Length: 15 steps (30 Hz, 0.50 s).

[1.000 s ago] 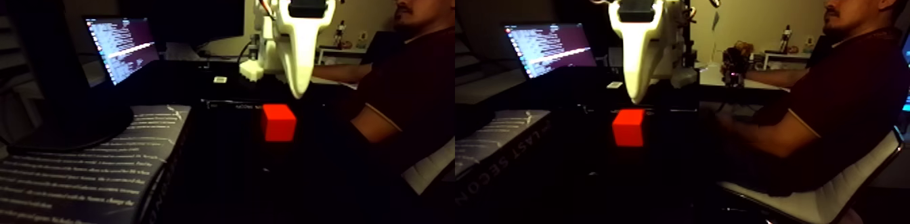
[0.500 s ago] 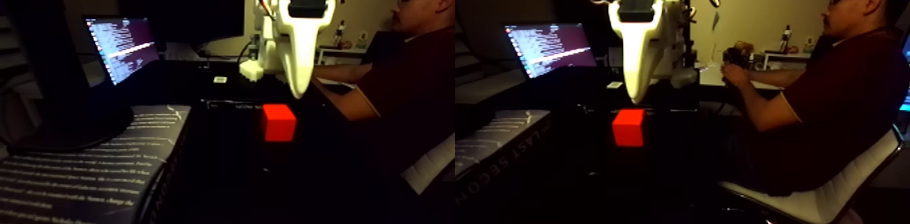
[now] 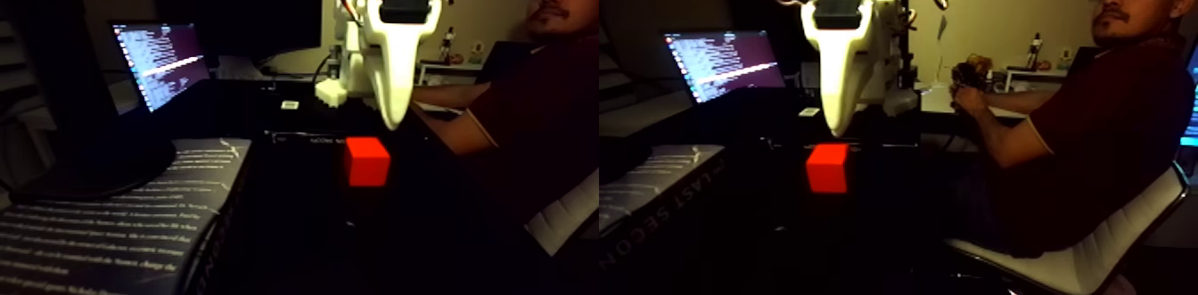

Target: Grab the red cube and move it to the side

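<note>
My claw hangs point-down in the fixed view, white tapered finger seen edge-on, tip just above and behind the red cube, apart from it. Can't tell if the jaws are spread or together from this angle, only one finger profile reads; nothing is held that I can see. Black servo block sits at the top of the finger, orange wires loop over my upper body. The cube rests on the dark table, upright, roughly centre of each half of the side-by-side picture. To its left in the view lies a book with pale lines of text on its cover. Behind that, a lit laptop screen. On the right, a seated person in a dark shirt, forearm reaching toward a desk behind me.
</note>
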Each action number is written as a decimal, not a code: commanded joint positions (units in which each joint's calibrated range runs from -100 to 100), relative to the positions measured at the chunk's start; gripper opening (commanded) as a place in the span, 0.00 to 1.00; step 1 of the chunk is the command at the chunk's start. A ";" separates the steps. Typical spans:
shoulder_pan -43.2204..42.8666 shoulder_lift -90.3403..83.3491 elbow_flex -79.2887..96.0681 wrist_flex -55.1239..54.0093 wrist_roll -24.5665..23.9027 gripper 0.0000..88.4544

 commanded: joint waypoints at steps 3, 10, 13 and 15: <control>0.44 0.08 -0.36 -0.32 0.19 0.01; 0.27 0.17 -0.54 -0.32 0.19 0.01; -0.23 0.25 -0.54 -0.32 0.24 0.01; -0.31 0.25 -0.72 -0.41 0.30 0.01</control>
